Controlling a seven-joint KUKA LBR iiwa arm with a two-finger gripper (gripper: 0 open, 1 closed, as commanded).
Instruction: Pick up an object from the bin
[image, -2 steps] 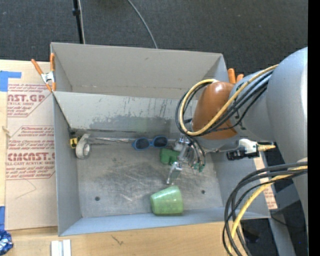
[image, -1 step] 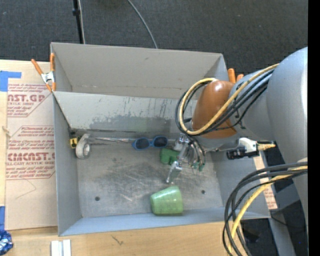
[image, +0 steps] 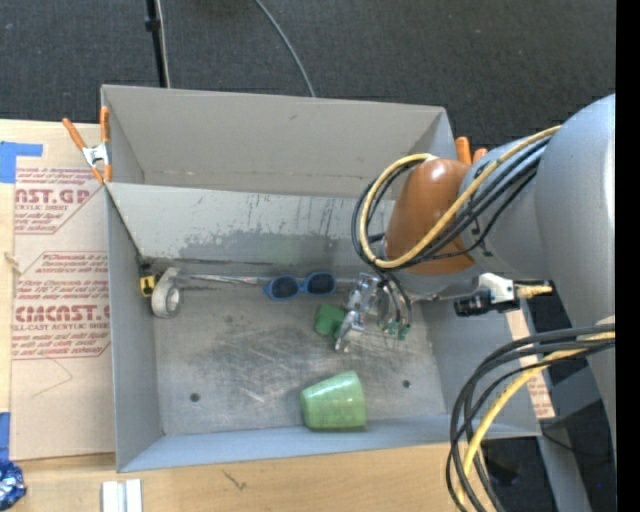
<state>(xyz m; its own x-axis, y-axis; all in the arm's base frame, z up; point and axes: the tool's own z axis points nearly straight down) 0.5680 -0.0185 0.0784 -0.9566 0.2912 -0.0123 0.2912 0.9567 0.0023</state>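
Arm enters from the right; gripper is down low over the floor of the grey metal bin, right of centre and close to the back wall. The orange cover and looped yellow-and-black cables sit above it on the wrist. Jaw state: cannot tell, since the metal parts overlap from this angle. Nearest item is a small dark-green block on the bin floor just beside the gripper's left side; contact not resolvable, and the block is not seen between the jaws. Blue sunglasses lie against the back wall, just up-left of the block. A light-green cup is on its side near the front wall, well apart from the gripper. A white ring sits in the far-left back corner.
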